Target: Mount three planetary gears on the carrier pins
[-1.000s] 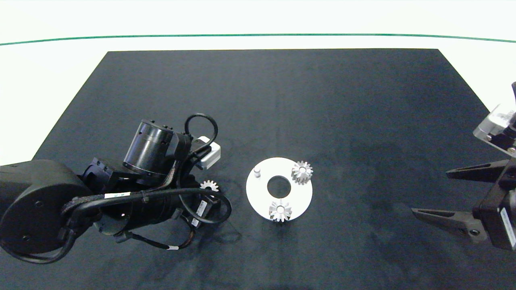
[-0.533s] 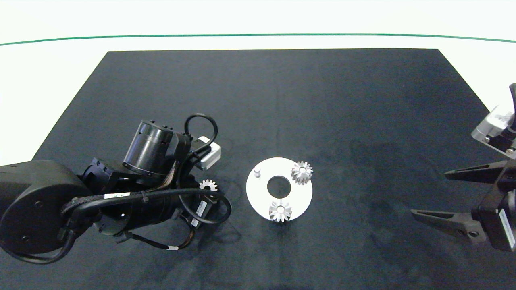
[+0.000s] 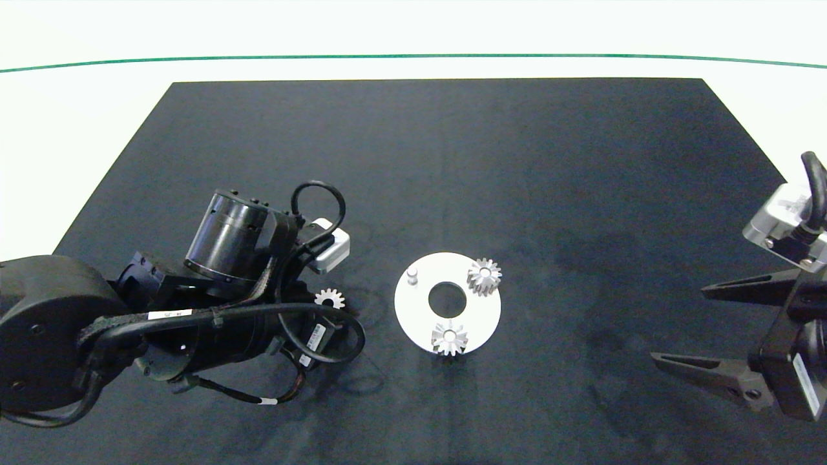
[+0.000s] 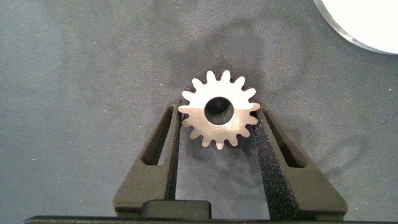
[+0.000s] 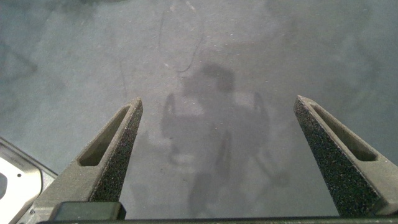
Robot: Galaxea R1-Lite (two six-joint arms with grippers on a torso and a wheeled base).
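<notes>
Left of the white disc [image 3: 479, 318], the left hand [image 4: 217, 134] is clamped on the third gear [image 4: 219, 117], and it has risen a bit higher than a second ago; the small labels on the arms are too tiny to read. Two gears [image 3: 484, 276] [image 3: 449, 337] sit on their pins, one pin [image 3: 412, 276] is bare. Over at the right edge of the dark worktop [image 3: 452, 161], the right hand [image 5: 217, 134] hangs with fingers wide apart, nothing between.

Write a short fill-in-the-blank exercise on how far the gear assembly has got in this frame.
1. The white disc carries ____ gears.
2. The number of bare pins is ____.
3. The third gear sits between the fingers of the ____ hand.
4. The right hand holds ____.

Missing words: two; one; left; nothing
</notes>
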